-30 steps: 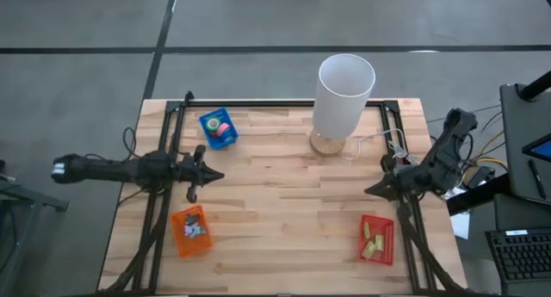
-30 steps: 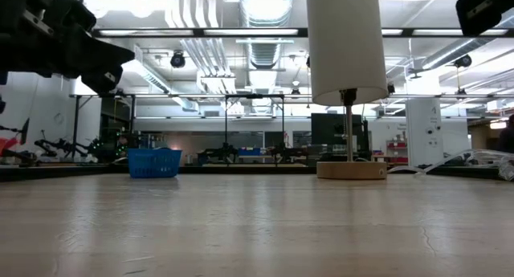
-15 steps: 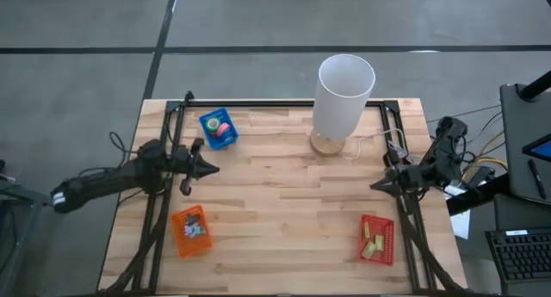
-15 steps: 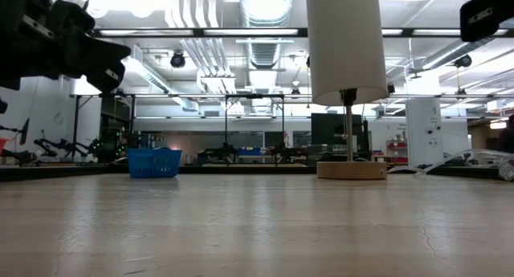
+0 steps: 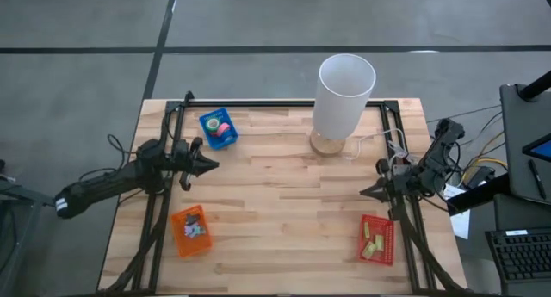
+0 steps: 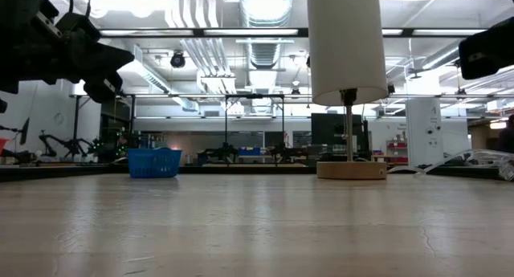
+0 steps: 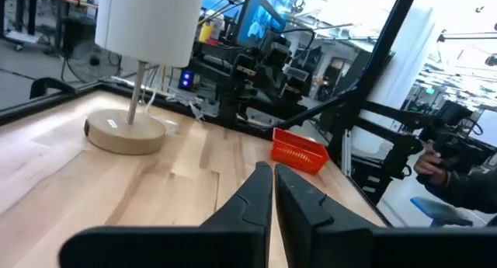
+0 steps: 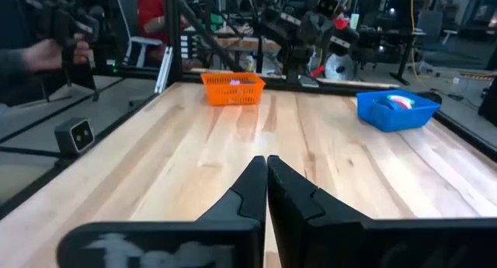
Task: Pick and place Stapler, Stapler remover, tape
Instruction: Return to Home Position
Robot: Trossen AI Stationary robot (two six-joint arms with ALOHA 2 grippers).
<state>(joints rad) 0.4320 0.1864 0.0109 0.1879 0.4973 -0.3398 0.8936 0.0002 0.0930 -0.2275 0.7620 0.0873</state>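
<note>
Tape rolls point(image 5: 219, 125), green and pink, lie in a blue basket point(image 5: 209, 139) at the table's far left; they also show in the right wrist view point(image 8: 400, 102). No stapler or stapler remover can be made out. My left gripper point(image 5: 213, 165) hovers shut above the table's left side, between the blue basket and an orange basket point(image 5: 190, 231); in its wrist view the fingers point(image 7: 273, 168) hold nothing. My right gripper point(image 5: 363, 192) hovers shut at the right side, above a red basket point(image 5: 376, 239), its fingers point(image 8: 265, 159) bare.
A tall white lamp point(image 5: 344, 90) stands on a round wooden base at the far middle. The orange basket holds small pale items, the red basket yellow-green blocks. Black frame rails run along both table sides. A person's hands point(image 8: 46, 50) show beyond the near edge.
My left arm has swung so that its rear end lies nearer the table's near edge, and its gripper now points slantwise toward the far right. My right arm has folded down, and its gripper has sunk lower over the table's right side. Both grippers stay shut.
</note>
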